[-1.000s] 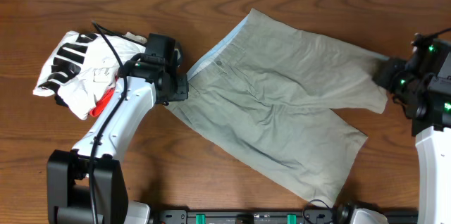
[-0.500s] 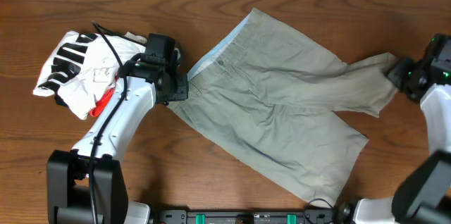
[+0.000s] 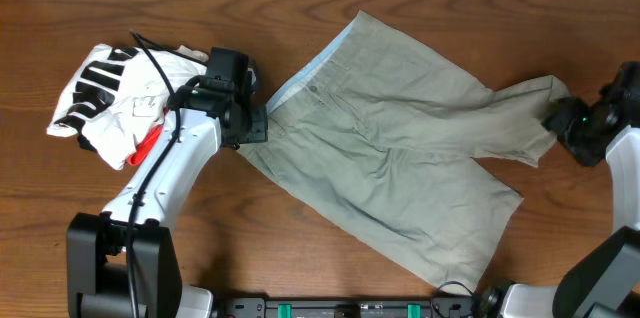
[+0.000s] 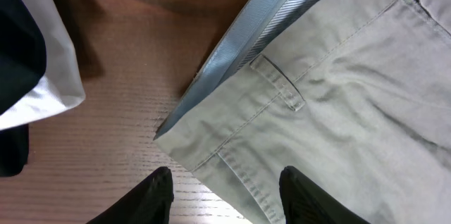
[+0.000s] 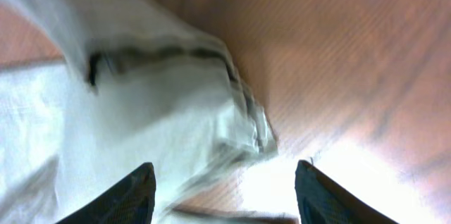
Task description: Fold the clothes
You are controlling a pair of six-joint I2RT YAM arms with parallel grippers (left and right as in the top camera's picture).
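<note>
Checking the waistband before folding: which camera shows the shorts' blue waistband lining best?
Left wrist: the blue waistband lining sits close up, beside a belt loop. Overhead shows it as a thin pale strip. Right wrist shows only a blurred leg hem, no lining.

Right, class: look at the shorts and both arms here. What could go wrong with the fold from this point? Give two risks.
1. One leg's hem lies bunched in front of the open right end effector. Folding now could trap creases.
2. The open left end effector sits at the waistband corner of the shorts. Closing there may pinch only one layer, so the corner could slip or peel open.
</note>
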